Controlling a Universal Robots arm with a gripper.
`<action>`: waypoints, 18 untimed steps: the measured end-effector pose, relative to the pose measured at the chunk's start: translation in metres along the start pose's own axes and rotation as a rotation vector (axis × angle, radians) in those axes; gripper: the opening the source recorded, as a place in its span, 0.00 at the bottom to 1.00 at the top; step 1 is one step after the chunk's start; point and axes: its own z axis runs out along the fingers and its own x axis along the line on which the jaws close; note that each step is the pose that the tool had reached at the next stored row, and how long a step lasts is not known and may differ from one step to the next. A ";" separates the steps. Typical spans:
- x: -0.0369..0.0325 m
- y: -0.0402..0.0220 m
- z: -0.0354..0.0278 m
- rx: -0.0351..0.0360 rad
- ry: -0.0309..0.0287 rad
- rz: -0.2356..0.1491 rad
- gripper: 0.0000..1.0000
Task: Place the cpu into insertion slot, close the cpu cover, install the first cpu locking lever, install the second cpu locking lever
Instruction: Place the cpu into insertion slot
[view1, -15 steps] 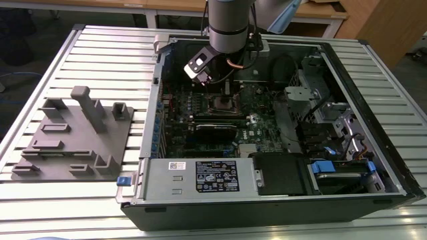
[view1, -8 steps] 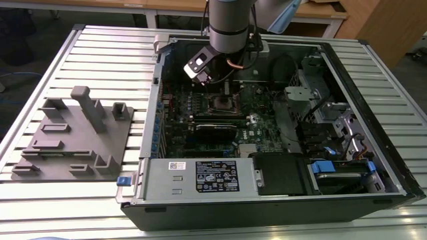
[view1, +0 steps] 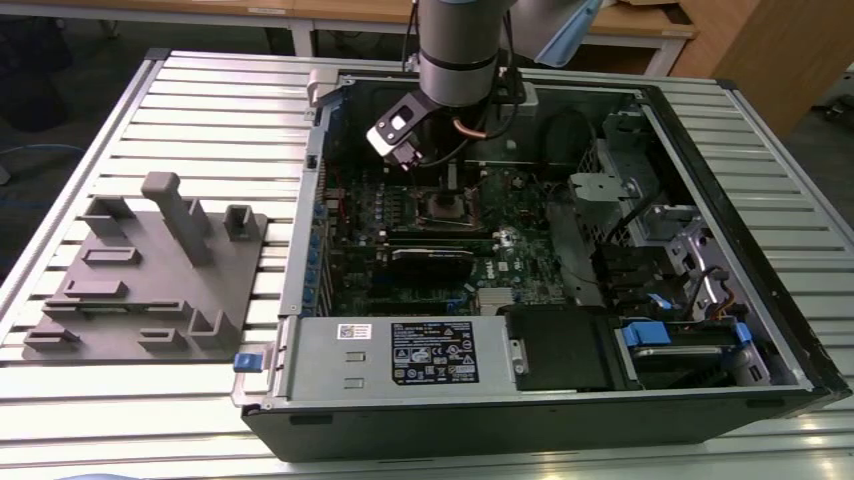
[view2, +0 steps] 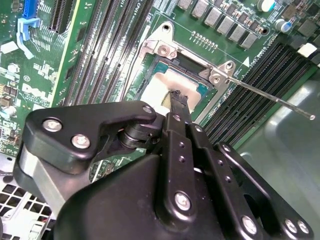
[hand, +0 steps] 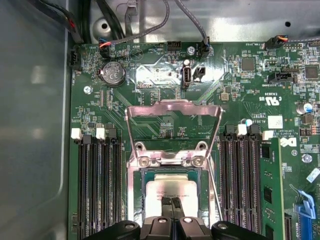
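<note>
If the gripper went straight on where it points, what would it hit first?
Probably the cpu, seated in the insertion slot just ahead of the gripper; the cpu cover stands raised, clear of that line. Gap unclear.

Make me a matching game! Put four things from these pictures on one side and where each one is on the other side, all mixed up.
Things:
1. cpu
2. cpu cover
3. gripper
4. grey block tray

Places or states:
A. flipped open, off the socket
B. on the slatted table, beside the computer case
C. lying in the insertion slot
D. fingertips together, right at the cpu's top

Pairs: 1-C, 2-A, 3-D, 4-B
</note>
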 end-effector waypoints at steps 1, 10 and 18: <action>0.0000 0.0000 0.0004 -0.0001 0.0002 0.000 0.10; -0.0001 -0.0004 0.0061 0.0000 -0.0001 0.001 0.10; -0.0002 -0.0006 0.0087 0.0001 -0.0005 0.004 0.10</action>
